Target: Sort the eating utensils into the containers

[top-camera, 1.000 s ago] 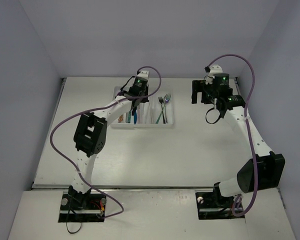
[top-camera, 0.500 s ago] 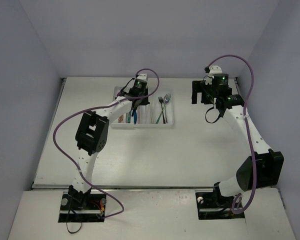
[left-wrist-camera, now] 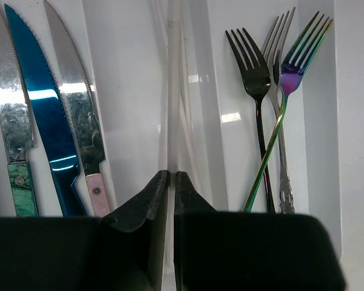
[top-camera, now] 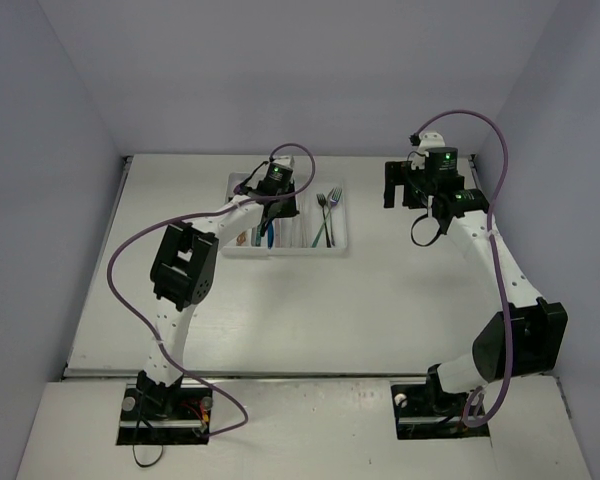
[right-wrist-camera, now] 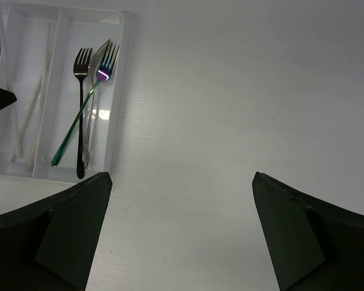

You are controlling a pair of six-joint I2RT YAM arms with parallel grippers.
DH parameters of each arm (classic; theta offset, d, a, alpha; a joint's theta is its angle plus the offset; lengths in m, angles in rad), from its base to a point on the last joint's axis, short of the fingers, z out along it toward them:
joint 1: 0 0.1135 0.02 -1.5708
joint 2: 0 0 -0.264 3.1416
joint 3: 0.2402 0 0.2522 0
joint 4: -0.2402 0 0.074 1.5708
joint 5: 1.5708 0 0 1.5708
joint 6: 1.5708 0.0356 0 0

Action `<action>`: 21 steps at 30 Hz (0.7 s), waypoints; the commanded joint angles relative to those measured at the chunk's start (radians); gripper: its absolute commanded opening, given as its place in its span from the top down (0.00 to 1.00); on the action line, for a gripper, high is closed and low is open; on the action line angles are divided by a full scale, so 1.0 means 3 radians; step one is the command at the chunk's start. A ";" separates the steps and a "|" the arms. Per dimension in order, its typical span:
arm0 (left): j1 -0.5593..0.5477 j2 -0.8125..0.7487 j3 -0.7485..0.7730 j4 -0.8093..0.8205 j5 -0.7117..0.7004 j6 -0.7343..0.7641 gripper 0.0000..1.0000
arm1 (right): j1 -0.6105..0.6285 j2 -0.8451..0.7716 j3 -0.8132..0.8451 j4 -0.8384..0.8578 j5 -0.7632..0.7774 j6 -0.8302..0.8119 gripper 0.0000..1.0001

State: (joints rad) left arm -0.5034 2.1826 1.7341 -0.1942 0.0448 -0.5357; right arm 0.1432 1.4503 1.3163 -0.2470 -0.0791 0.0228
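The white tray [top-camera: 285, 251] lies at the back middle of the table, its containers running lengthwise. My left gripper [top-camera: 269, 200] hangs over it, shut [left-wrist-camera: 171, 176] on a thin pale stick [left-wrist-camera: 173, 91] that points along a middle compartment holding more sticks [right-wrist-camera: 30, 109]. Left of it lie a blue knife [left-wrist-camera: 42, 109] and two silver knives [left-wrist-camera: 79, 103]. The right compartment holds a black fork [left-wrist-camera: 253, 60], a silver fork [left-wrist-camera: 281, 151] and an iridescent fork [left-wrist-camera: 297, 60]. My right gripper [top-camera: 395, 185] stands open [right-wrist-camera: 182, 176] over bare table to the tray's right.
The tray's outer wall [right-wrist-camera: 118, 91] is the nearest edge to my right gripper. White walls close the table in at the back and on both sides. The left arm's purple cable [top-camera: 295, 160] loops above the tray.
My left gripper has shifted slightly down and nearer over the tray, still shut on the stick. The right arm has stayed put.
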 commanded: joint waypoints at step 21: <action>0.0174 -0.1205 0.0436 -0.0583 -0.0212 0.0976 0.20 | -0.0033 -0.0036 0.0204 0.0149 -0.0006 -0.0179 0.00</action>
State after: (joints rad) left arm -0.4949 2.0209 1.7836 -0.3294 0.0242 -0.3711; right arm 0.1432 1.4513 1.3194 -0.2471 -0.0967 0.0124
